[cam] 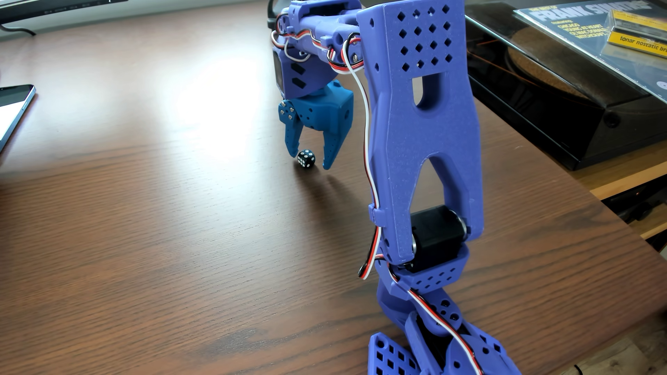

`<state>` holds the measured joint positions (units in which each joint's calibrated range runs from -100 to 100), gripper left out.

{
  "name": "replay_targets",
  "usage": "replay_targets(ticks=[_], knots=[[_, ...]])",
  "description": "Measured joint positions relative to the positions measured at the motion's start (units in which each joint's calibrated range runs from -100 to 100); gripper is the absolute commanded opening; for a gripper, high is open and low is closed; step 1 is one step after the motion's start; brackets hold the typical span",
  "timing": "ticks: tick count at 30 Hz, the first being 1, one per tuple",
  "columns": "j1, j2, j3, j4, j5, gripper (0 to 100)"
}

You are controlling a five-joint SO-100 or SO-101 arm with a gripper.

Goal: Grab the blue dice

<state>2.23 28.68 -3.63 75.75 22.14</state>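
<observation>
the blue 3d-printed plastic robot arm point(422, 137) is cut off at the top and bottom edges, so its base and elbow are only partly seen, and its tall upright link hides part of the dark brown wood-grain table point(144, 234) behind it. the two-finger blue plastic gripper point(310, 161) points down with its jaws spread wide, holding nothing. the tiny dark navy cube dice with white pips point(306, 158) sits on the table between the fingertips, nearer the left one in this view; whether either finger touches it is hard to tell. a bright glare washes out the wood just left of the gripper. far left of the dice, a flat smartphone point(14, 108) is cropped by the edge. right of the arm sits a black record player under a clear lid point(563, 93), with a cd case point(592, 32) on it, partly out of frame.
</observation>
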Motion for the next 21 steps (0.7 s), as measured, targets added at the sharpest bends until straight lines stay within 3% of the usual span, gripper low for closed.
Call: replay_targets(ticks=[6, 21], knots=[[0.0, 0.0, 0.0, 0.0, 0.0, 1], [0.0, 0.0, -1.5, 0.0, -0.8, 2]])
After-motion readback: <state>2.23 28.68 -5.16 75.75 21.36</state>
